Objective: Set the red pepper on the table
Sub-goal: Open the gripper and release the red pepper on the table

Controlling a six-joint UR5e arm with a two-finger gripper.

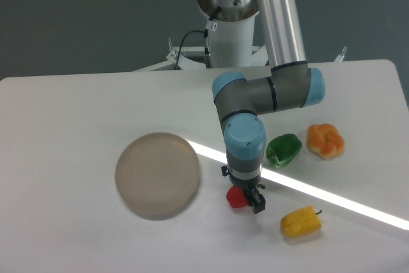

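Note:
The red pepper (236, 197) is small and glossy and sits low at the white table (70, 113), to the right of the grey-beige disc. My gripper (246, 200) points straight down over it, and its fingers (257, 203) stand around the pepper. The arm's wrist hides the pepper's top and part of the fingers. I cannot tell whether the pepper rests on the table or hangs just above it, nor whether the jaws press on it.
A round grey-beige disc (157, 174) lies left of the gripper. A green pepper (284, 149) and an orange pepper (325, 140) lie to the right. A yellow pepper (301, 222) lies near the front right. The arm's base (230, 36) stands at the back.

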